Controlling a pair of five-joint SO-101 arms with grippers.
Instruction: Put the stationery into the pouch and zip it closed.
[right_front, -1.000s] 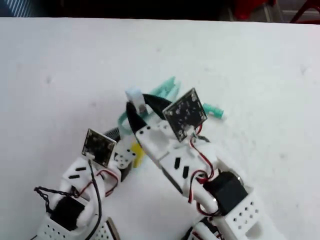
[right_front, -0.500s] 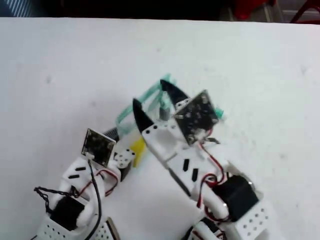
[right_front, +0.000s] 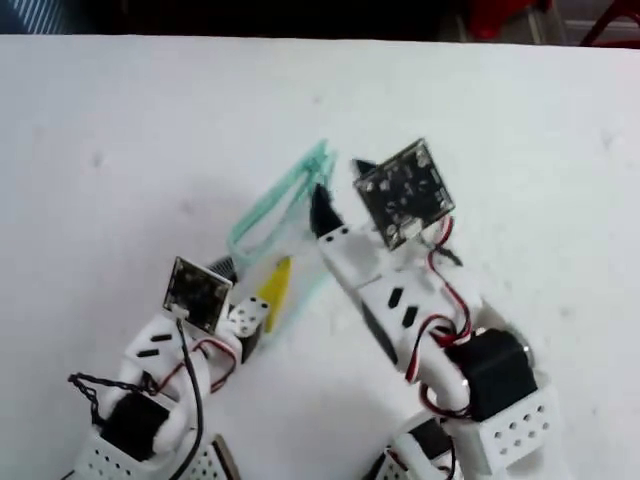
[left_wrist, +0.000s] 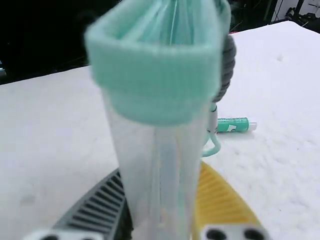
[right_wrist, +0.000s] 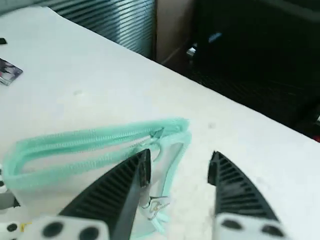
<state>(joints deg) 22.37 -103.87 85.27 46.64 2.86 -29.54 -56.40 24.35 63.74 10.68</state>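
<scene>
- High: pouch (right_front: 275, 215) at centre frame, zip open. Left gripper (right_front: 252, 277) at lower left clamps its near end. Right gripper (right_front: 340, 180), fingers apart, is at its far end.
- Left wrist: pouch pinched between the fingers (left_wrist: 220, 200); mint tube (left_wrist: 232, 124) on the table (left_wrist: 45, 150) beyond.
- Right wrist: fingers spread, unloaded, at the pouch's zip end.

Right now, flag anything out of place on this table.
One stationery piece, a teal-and-white stick, lies on the table outside the pouch, whose zipper is open. The left gripper pinches the pouch's near end; the right gripper hangs open at its far end.
</scene>
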